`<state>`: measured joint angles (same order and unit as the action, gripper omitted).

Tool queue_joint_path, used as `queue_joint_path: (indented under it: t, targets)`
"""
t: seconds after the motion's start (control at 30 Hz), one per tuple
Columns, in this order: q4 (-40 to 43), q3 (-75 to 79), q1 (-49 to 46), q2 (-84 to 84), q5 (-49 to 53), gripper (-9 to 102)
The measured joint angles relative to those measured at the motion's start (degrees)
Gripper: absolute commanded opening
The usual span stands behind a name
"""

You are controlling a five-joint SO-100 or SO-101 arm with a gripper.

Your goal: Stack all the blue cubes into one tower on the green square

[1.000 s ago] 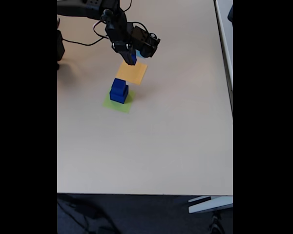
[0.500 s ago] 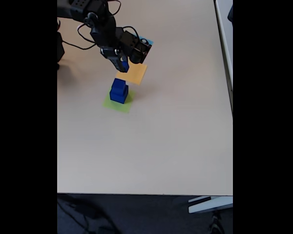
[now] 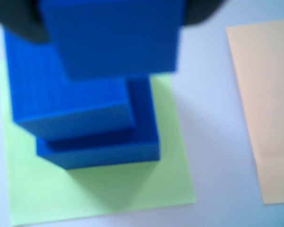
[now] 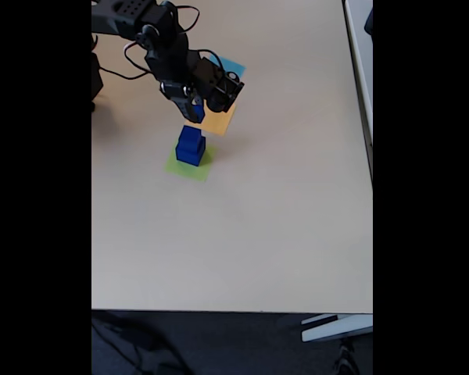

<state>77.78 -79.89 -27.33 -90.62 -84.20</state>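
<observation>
I have the small cube pinched in the hand, hanging just above the two stacked cubes on the green square. In the wrist view the held cube sits over the stack, offset toward the right. It looks glossy, hard and light, so probably slippery; flat opposite faces are the place to hold. The top landing face is small, so I judge it needs centring first. The orange square lies just beside the stack on the surface.
</observation>
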Motion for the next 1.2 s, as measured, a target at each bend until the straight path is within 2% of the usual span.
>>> queue_joint_path:
  t: [1.2]
  targets:
    - [4.13,3.08,-1.23,5.71,5.1,0]
